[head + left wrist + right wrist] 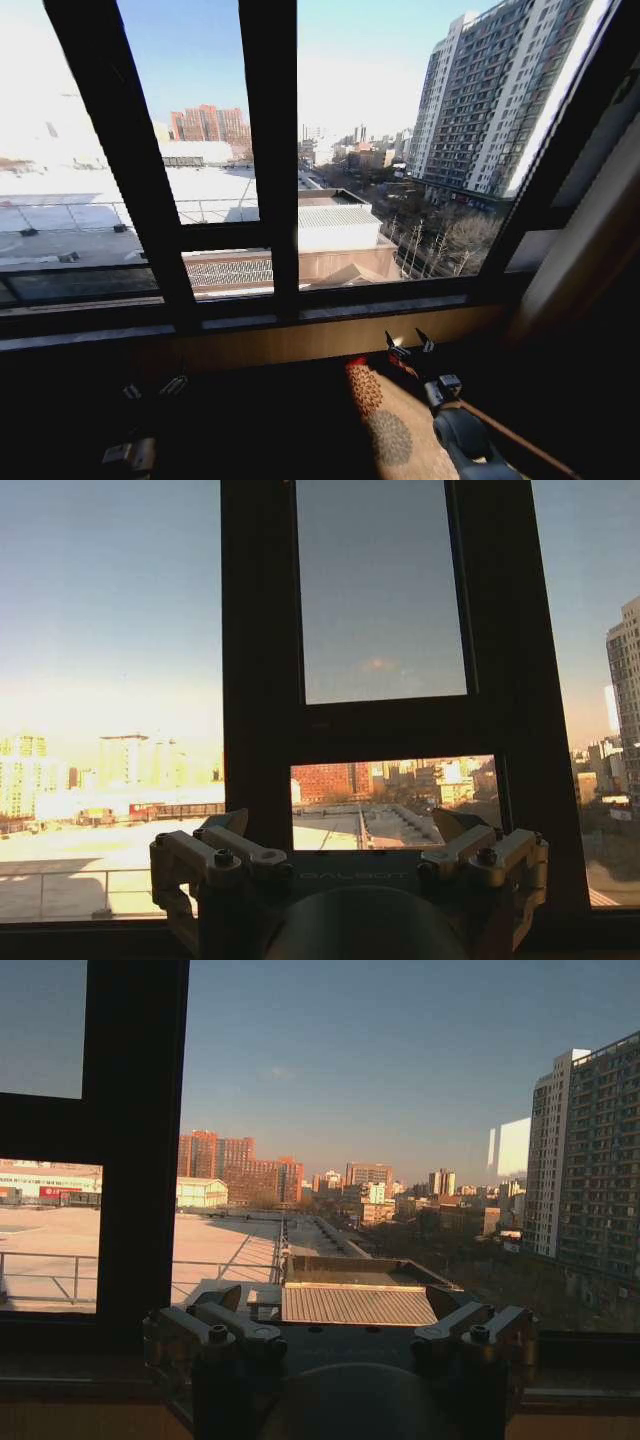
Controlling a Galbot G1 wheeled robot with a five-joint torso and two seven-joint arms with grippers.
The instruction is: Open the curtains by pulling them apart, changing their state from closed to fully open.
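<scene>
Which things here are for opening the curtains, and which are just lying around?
For the job: left claw, open; right claw, open; window, no curtain across the glass.
Just there: patterned rug; tan panel at the right edge; buildings outside.

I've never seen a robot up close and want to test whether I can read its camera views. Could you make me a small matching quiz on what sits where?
Things:
1. left end effector
2. right end effector
3. patterned rug
4. tall apartment block

Places:
A. outside, beyond the glass, on the right
B. on the floor below the window, partly sunlit
C. low on the robot's left, in shadow, open
D. low on the robot's right, open, near the rug

Pairs: 1-C, 2-D, 3-B, 4-A
</scene>
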